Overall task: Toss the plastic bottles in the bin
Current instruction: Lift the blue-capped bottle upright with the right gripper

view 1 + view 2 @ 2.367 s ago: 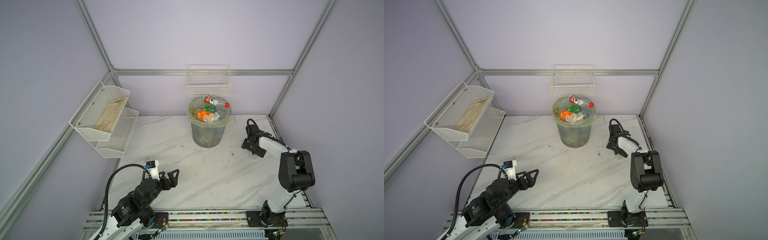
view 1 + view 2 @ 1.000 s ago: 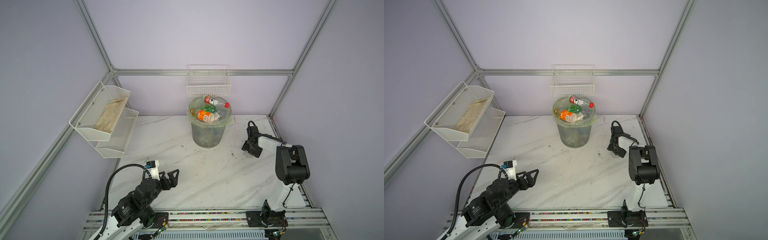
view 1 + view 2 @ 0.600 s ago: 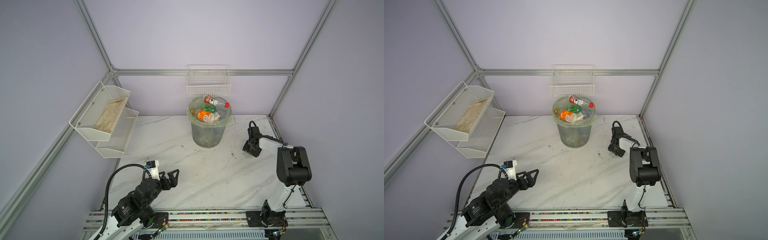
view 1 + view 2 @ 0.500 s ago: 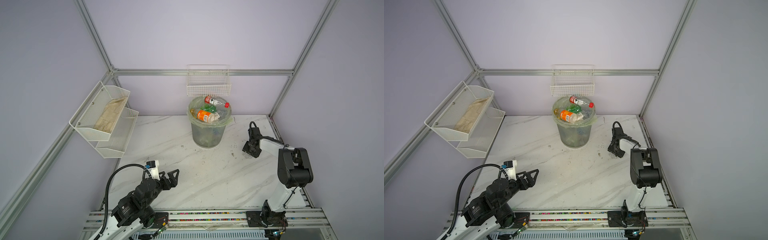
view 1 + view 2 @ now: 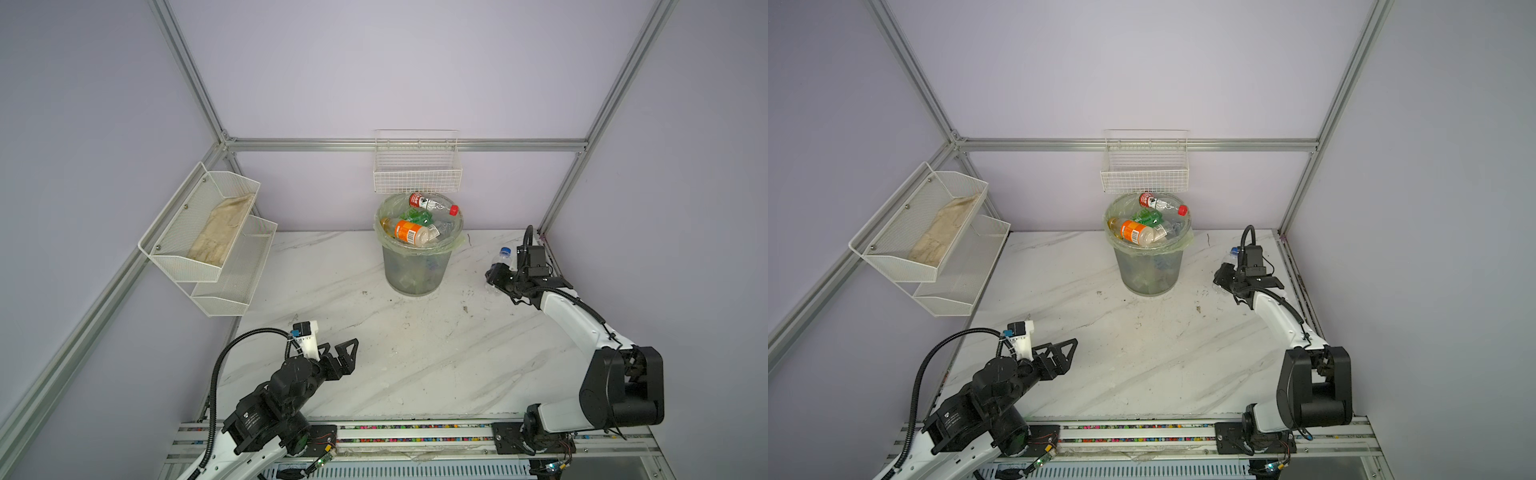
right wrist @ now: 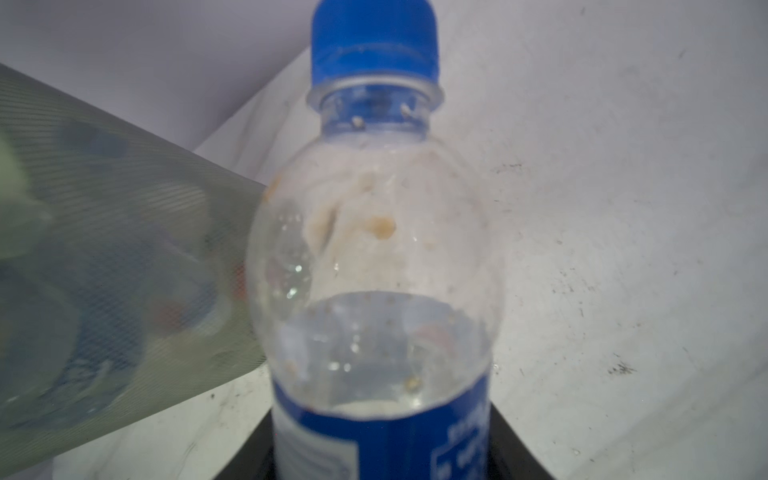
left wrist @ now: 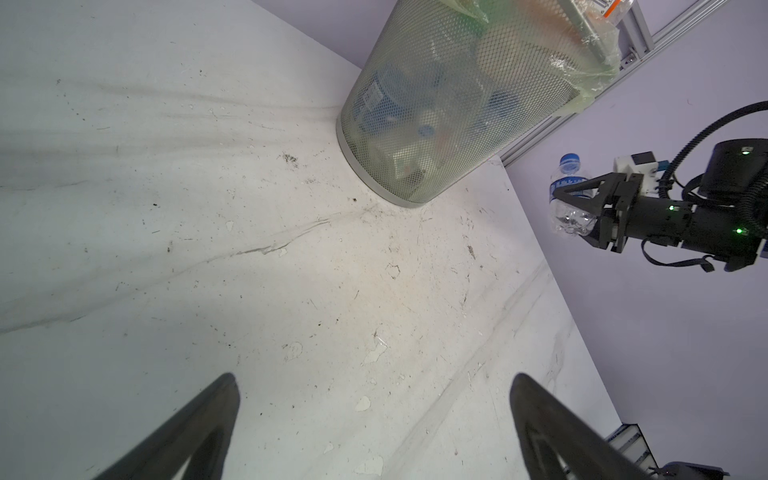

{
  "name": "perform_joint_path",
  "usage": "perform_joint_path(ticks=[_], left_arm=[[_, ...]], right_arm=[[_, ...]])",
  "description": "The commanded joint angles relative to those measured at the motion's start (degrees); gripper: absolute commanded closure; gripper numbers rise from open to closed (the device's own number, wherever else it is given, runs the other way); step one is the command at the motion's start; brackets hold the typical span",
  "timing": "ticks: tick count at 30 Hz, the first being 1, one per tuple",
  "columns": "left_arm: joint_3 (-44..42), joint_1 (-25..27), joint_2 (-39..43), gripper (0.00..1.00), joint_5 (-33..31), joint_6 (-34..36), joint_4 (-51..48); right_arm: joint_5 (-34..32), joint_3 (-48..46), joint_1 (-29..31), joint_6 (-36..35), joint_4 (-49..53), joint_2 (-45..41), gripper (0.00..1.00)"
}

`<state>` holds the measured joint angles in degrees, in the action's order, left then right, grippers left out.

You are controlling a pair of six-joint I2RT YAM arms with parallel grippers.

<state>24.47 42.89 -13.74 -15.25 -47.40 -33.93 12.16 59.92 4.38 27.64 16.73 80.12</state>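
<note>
Table (image 5: 415,357): white marble top, scuffed and specked with dirt, purple walls on three sides.

Shelf (image 5: 216,286): white mesh, two tiers, fixed to the left wall. A tan cloth (image 5: 220,232) lies in the upper tier.

Bin (image 5: 415,270): round grey mesh with a pale green bag liner, standing at the back of the table in the middle. It is heaped to the rim. On top lie an orange-label bottle (image 5: 409,231), a red-label bottle (image 5: 432,203) with a red cap and a green bottle (image 5: 417,216).

Wire basket (image 5: 417,174): white, on the back wall just above the bin.

Left gripper (image 7: 374,376): near the front edge on the left, jaws spread wide with nothing between them, pointing toward the bin.

Right gripper (image 5: 494,276): right of the bin and near it, jaws pinching a bottle.

Blue-cap bottle (image 7: 570,195): clear, with a blue label, cap up, gripped around the lower body. A little liquid sits inside. Whether its base touches the table, cannot tell.
</note>
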Motion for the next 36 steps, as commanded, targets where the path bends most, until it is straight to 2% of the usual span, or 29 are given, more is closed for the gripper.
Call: perform_joint_path(ticks=[1, 9, 14, 18, 27, 32, 36], left_arm=[[-0.6, 0.3, -0.7, 0.0, -0.2, 0.0, 2.3], [-0.6, 0.3, -1.5, 0.0, 0.2, -0.1, 3.0], [-0.6, 0.2, -1.4, 0.0, 0.1, -0.1, 3.2], [-0.8, 0.2, -1.5, 0.0, 0.1, -0.3, 3.4], [-0.5, 0.3, -2.5, 0.0, 0.6, -0.2, 4.1], [-0.5, 0.2, -2.2, 0.0, 0.7, -0.2, 4.1], [-0.7, 0.3, -2.0, 0.0, 0.5, 0.0, 4.1]], right_arm=[[7.7, -0.9, -0.3, -0.4, -4.6, -4.5, 1.0], [24.2, 1.9, -0.2, 3.5, -11.2, -8.1, 1.0], [33.3, 2.9, -0.1, 8.7, -17.1, -9.3, 1.0], [37.9, 3.0, 2.0, 13.0, -22.3, -10.7, 1.0], [39.8, 8.0, 8.1, 17.1, -24.6, -9.2, 1.0], [37.8, 10.9, 10.2, 15.6, -22.3, -8.5, 1.0], [31.6, 13.4, 11.7, 11.3, -16.9, -10.5, 1.0]])
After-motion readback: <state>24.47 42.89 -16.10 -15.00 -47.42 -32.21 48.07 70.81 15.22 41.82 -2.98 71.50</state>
